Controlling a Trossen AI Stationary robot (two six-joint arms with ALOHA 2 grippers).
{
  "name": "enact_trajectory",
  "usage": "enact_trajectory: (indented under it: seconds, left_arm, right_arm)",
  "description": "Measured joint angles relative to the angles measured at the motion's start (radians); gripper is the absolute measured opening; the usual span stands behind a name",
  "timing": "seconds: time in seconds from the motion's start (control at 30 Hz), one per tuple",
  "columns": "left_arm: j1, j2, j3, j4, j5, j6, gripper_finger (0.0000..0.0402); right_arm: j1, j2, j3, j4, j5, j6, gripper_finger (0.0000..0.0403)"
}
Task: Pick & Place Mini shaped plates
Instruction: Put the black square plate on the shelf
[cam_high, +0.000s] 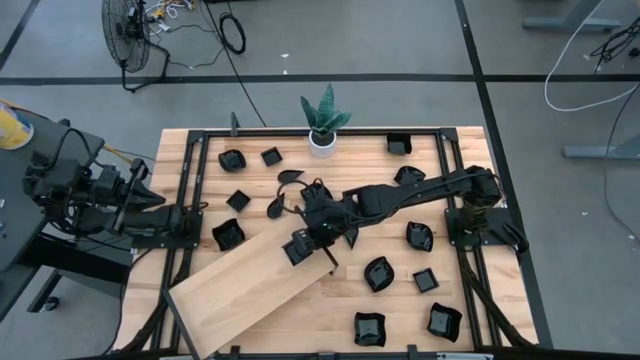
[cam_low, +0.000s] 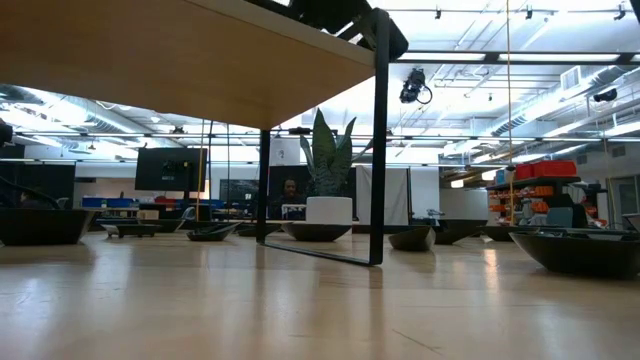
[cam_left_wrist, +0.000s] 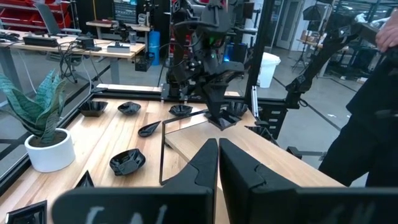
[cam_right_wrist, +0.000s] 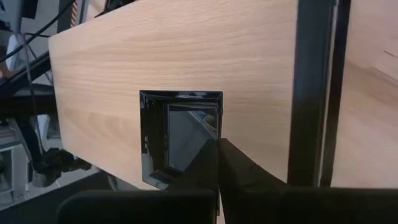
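Plates (cam_high: 418, 236) lie scattered on the table (cam_high: 400, 300). The right gripper (cam_high: 312, 243), fingers pinched on a square plate (cam_right_wrist: 177, 138), holds it over the board (cam_high: 250, 285). The left gripper (cam_high: 196, 213), fingers together, waits at the table's left edge.
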Motion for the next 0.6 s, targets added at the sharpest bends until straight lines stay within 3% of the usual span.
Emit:
enact_trajectory:
  seconds: [0.27,0.6]
  left_arm:
    - [0.000,0.000,0.000,0.000,0.000,0.000,0.0018]
    - [0.000,0.000,0.000,0.000,0.000,0.000,0.0018]
  right_arm:
    - [-0.001,0.001,-0.050,0.074,-0.003,0.048,0.0000]
    - [-0.001,0.001,-0.050,0.075,-0.003,-0.030,0.0000]
